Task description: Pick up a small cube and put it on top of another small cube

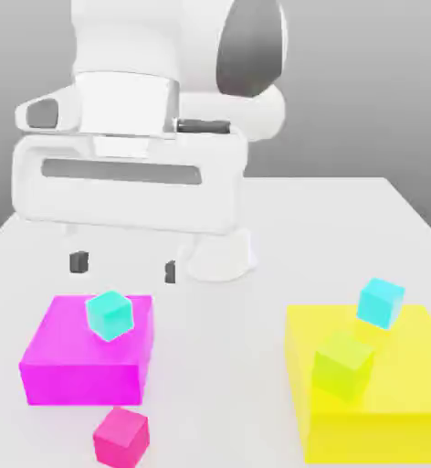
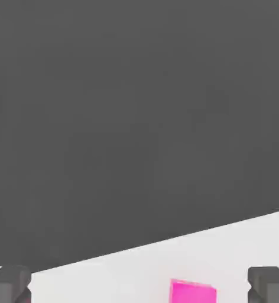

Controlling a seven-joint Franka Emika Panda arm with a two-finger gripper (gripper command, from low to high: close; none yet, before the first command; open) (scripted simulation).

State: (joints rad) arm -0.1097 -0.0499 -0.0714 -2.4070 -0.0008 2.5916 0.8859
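In the exterior view we see the gripper [image 1: 125,267] above and behind the magenta block [image 1: 87,351], its jaws spread wide with nothing between them. That leaves room to take a cube, which we judge is the next need — the picking has yet to happen.

Our pink cube [image 1: 121,439] sits on the table [image 1: 224,411], just in front of the block and apart from it, so the jaws should have free space at its sides. It looks turned a little, and we would match that angle for a flat grip.

The turquoise cube [image 1: 110,315] rests on the magenta block; the lime cube [image 1: 343,364] and cyan cube [image 1: 381,303] stand on the yellow block [image 1: 374,439]. Any could serve as a base — we can't tell which is meant — but an off-centre release might tip the stack.
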